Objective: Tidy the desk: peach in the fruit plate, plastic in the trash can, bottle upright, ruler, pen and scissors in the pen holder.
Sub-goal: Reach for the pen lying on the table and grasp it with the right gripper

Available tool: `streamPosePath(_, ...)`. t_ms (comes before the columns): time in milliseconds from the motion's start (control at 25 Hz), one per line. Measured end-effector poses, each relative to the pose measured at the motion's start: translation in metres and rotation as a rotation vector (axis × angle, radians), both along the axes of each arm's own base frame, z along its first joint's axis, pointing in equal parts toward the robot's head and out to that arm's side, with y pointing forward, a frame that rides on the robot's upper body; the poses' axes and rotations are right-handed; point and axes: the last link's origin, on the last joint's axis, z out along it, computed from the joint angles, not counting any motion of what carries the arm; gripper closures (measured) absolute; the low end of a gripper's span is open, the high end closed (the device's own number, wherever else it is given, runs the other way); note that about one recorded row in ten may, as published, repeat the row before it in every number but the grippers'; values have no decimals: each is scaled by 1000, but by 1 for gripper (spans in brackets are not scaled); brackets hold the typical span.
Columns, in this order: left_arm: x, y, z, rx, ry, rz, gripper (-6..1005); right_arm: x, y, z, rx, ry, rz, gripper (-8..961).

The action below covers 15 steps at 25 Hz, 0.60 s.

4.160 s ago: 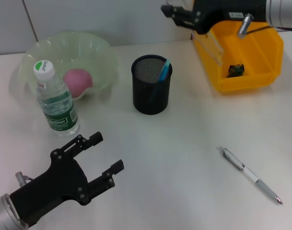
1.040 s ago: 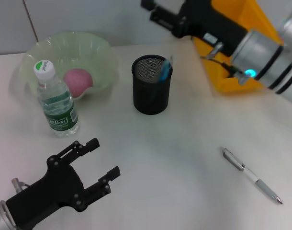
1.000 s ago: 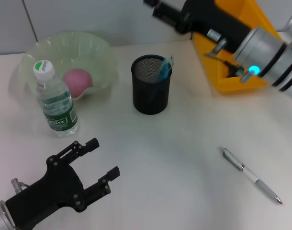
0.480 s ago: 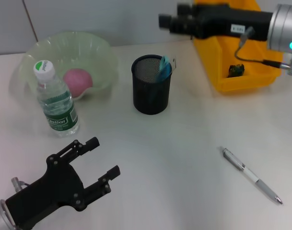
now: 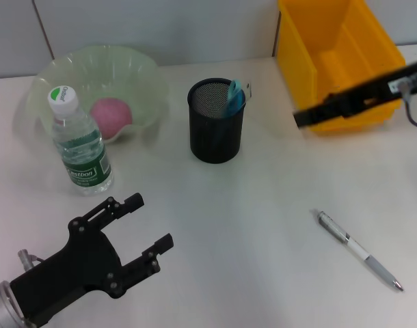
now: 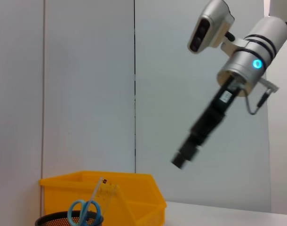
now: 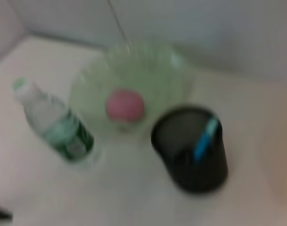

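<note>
The pen [image 5: 359,250] lies flat on the white desk [image 5: 263,219] in the head view, well apart from the black mesh pen holder [image 5: 216,123], and nothing touches it. In the pen holder I see blue scissors [image 5: 233,96] and a clear ruler [image 5: 244,87] leaning together. The pink peach [image 5: 111,114] sits in the green fruit plate [image 5: 72,68], and the bottle [image 5: 78,142] stands upright just beside that plate. The yellow trash can [image 5: 338,61] is at the far right. The left gripper [image 5: 144,225] hovers low near me, its fingers wide apart and holding nothing. The right gripper [image 5: 304,118] reaches in front of the trash can; its fingers I cannot tell.

In the left wrist view, scissors [image 6: 85,209] and ruler [image 6: 102,191] stick up from the holder before the trash can [image 6: 129,197], and the right gripper [image 6: 181,159] hangs above.

In the right wrist view, the peach [image 7: 125,105] is in the plate [image 7: 171,70], bottle [image 7: 54,123] beside, holder [image 7: 192,150] near.
</note>
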Motion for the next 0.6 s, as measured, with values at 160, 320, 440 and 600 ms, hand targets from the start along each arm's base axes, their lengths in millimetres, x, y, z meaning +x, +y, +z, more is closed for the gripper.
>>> streamPosePath(160, 0, 0, 0, 0, 0, 0, 261, 6, -5, 5, -39, -42, -55, 241)
streamPosePath(320, 0, 0, 0, 2, -2, 0, 261, 17, -11, 6, -88, -112, -116, 246)
streamPosePath(440, 1, 0, 0, 4, -5, 1, 261, 19, -15, 4, -132, -132, -124, 250)
streamPosePath(600, 1, 0, 0, 1, -6, -3, 261, 34, -14, 1, -158, -173, -199, 255)
